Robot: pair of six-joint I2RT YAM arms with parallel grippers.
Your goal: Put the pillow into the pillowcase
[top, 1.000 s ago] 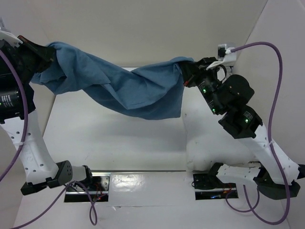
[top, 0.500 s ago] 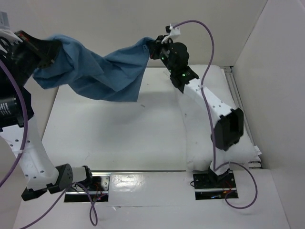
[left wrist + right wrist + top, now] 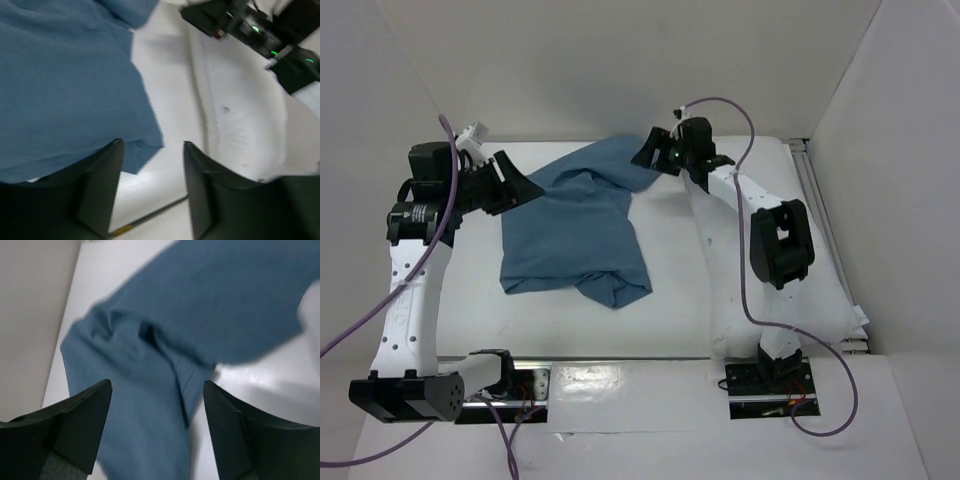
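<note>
The blue pillowcase [image 3: 570, 235] lies wrinkled and mostly flat on the table's left-centre, free of both grippers. My left gripper [image 3: 525, 186] hovers open at its far-left corner; in the left wrist view nothing sits in that gripper [image 3: 152, 144], with the pillowcase [image 3: 65, 85] beyond and to the left. My right gripper [image 3: 646, 152] stands open at the cloth's far-right corner; in the right wrist view it [image 3: 157, 383] hangs above the pillowcase [image 3: 200, 305], holding nothing. The white pillow [image 3: 810, 285] lies along the table's right side, partly under the right arm; it also shows in the left wrist view [image 3: 240, 115].
White walls [image 3: 620, 70] close in the back and both sides. A metal strip [image 3: 620, 362] runs along the near table edge by the arm bases. Purple cables [image 3: 745, 290] loop off both arms. The right arm [image 3: 775, 240] stretches over the pillow.
Both grippers opened and let go of the pillowcase, which dropped from hanging stretched in the air to lying on the table. Both arms came down and in toward the far-centre.
</note>
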